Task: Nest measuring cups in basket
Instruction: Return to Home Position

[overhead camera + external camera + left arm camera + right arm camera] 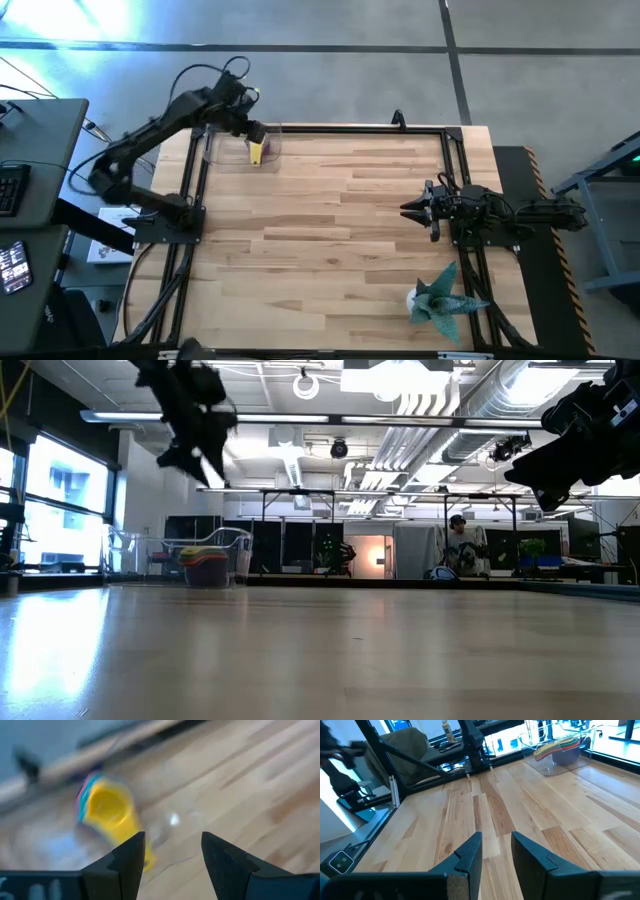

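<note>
The measuring cups [259,150] sit nested in one stack inside the basket [225,152], which stands at the far left corner of the wooden table [330,220], just inside the black frame rails [330,128]. From above only the yellow cup shows clearly, its handle pointing towards the middle of the table. In the low view the stack [205,568] rests on the floor of the clear bin [235,545], with yellow uppermost and reddish cups below it; the colours lower down are hard to tell apart. The right wrist view shows the same stack [559,747] in the basket [552,767] across the table, the handles fanned out together at one side.

The left gripper [252,130] hangs above the basket, clear of it and of the cups. Its fingers stand well apart and hold nothing — the left wrist view looks down between them [172,852] onto the yellow cup [107,810], which is blurred.

The right gripper [408,209] waits at the right side of the table, well apart from the basket and raised off the wood. Its fingers [470,855] are set close, with a narrow gap between them, and empty. A spiky teal plant figure [440,296] stands near the table's front right corner.
</note>
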Tool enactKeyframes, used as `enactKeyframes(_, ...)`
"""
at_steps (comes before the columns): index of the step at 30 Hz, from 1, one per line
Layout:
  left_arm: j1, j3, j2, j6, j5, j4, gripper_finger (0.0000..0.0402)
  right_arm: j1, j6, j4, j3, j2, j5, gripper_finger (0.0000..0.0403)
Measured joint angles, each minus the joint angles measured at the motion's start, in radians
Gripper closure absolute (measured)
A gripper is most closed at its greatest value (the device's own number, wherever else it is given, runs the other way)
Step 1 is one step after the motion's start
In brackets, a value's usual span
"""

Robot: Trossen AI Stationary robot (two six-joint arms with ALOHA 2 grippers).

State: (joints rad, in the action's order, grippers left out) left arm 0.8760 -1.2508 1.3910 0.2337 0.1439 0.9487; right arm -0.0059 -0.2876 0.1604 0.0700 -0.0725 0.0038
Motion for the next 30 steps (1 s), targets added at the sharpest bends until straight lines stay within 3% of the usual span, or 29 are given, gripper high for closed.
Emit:
enactKeyframes(8,-0.265,0.137,-0.269,-0.068,0.036,-0.324,0.0216,0.000,0.000,0.000,0.000,0.000,0.000,0.0307)
enactKeyframes(14,-0.451,0.281,-0.443,-0.223,0.115,-0.382,0.0216,0.000,0.000,0.000,0.000,0.000,0.000,0.0307)
enactKeyframes(23,-0.547,0.609,-0.791,-0.131,0.130,-0.573,0.0216,0.000,0.000,0.000,0.000,0.000,0.000,0.0307)
enactKeyframes(30,-0.595,0.814,-1.023,-0.095,0.071,-0.652,0.0216,0.000,0.000,0.000,0.000,0.000,0.000,0.0307)
